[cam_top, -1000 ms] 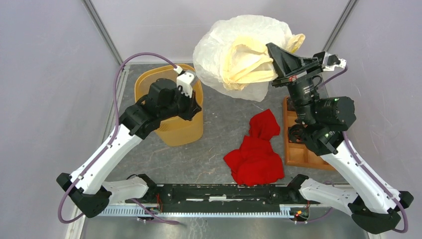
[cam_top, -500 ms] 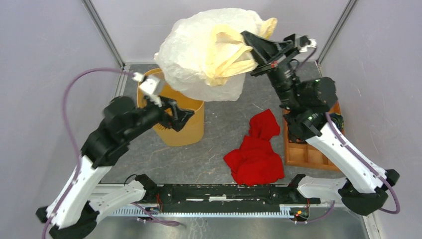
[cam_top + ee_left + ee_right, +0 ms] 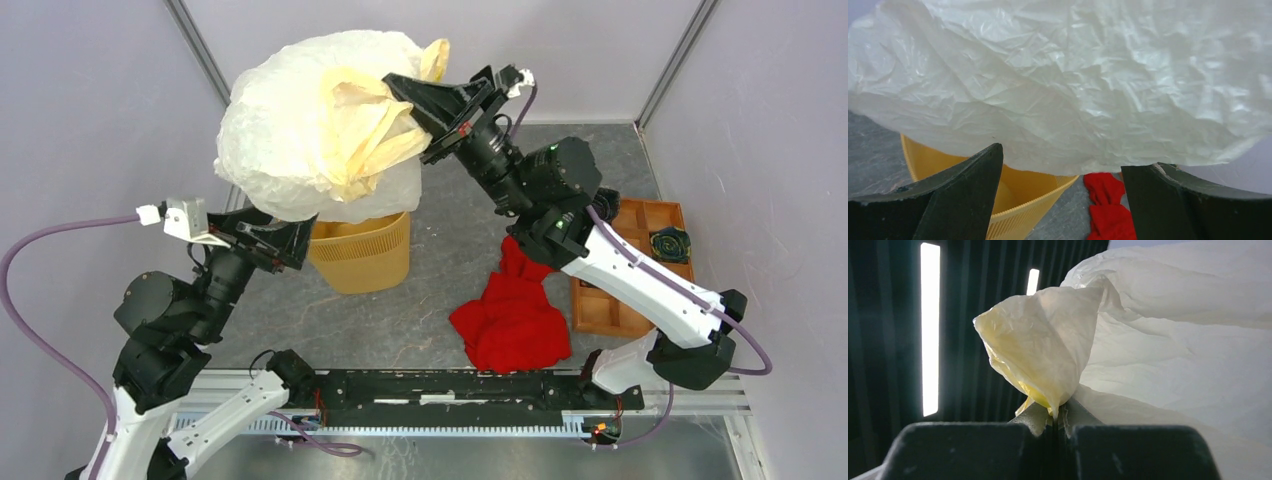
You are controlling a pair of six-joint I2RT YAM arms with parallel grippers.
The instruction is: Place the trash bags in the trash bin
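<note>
- One thin, cream-white, wrinkly translucent plastic bag (image 3: 300, 120) hangs in the air over the left rear of the table, bulging much wider than the bin below it.
- One yellow-orange plastic wastebasket (image 3: 365, 255) with a mesh-patterned upper wall stands upright on the grey speckled table (image 3: 440, 290). From above, the bag's lower film covers the rear of its opening. Whether film and rim touch cannot be told.
- Two black grippers are in view.
- The right gripper (image 3: 400, 90) is clenched on a yellowish gathered fold of the bag. In the right wrist view its jaws are pressed together around the film.
- The left gripper (image 3: 298, 245) sits just beside the bin's left side, under the bag, with its jaws spread wide and grasping nothing.
- One crumpled red cloth heap (image 3: 515, 310) lies right of the bin, well apart from it.
- One brown wooden compartment tray (image 3: 655, 212) sits at the right edge, with several dark items (image 3: 668, 243) in its compartments.
</note>
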